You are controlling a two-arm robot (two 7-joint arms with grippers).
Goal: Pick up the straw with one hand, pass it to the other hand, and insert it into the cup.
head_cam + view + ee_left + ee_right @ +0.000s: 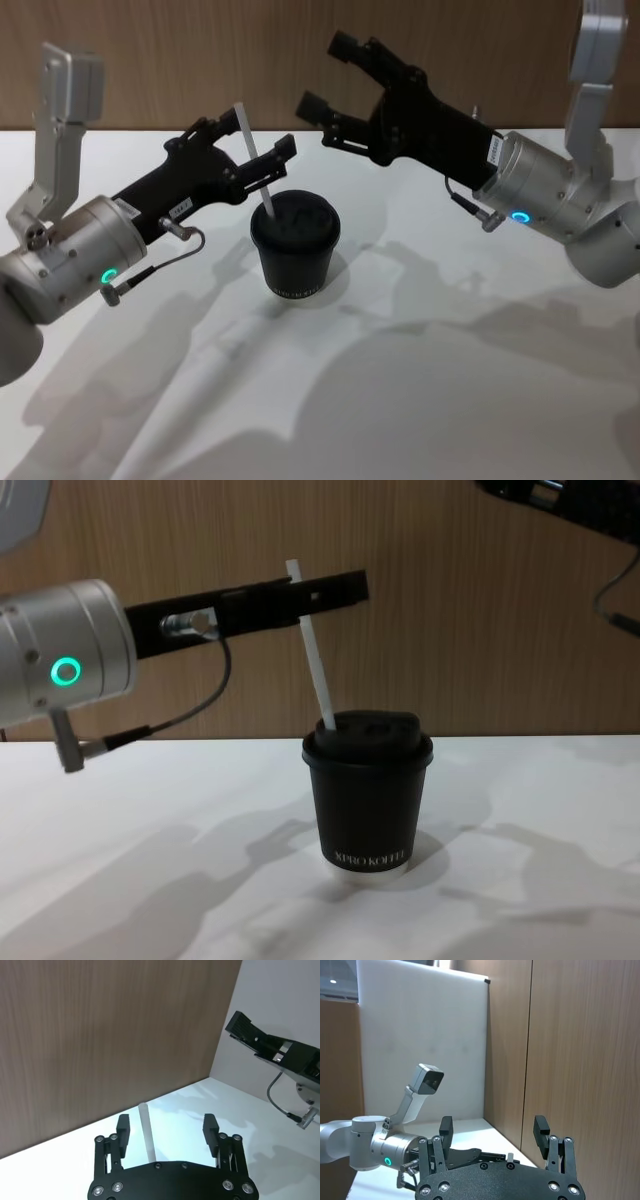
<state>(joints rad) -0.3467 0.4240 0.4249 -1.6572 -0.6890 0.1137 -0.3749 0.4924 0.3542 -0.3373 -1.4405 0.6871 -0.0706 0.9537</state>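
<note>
The black cup (295,250) with its domed lid stands mid-table, lettering facing me (370,858). The white straw (256,165) leans in it, lower end in the lid (316,665). My left gripper (252,140) is open around the straw's upper part; in the left wrist view the straw (147,1131) stands between the spread fingers (123,1128), close to one, with a gap showing. From the side, the left gripper (300,590) crosses the straw near its top. My right gripper (330,75) hangs open, raised behind and to the right of the cup, holding nothing (492,1127).
The white table (420,380) spreads around the cup. A wooden wall (200,60) runs behind it. The right gripper's finger (252,1035) and cable show in the left wrist view. The left arm's silver body (370,1147) lies beyond the right gripper.
</note>
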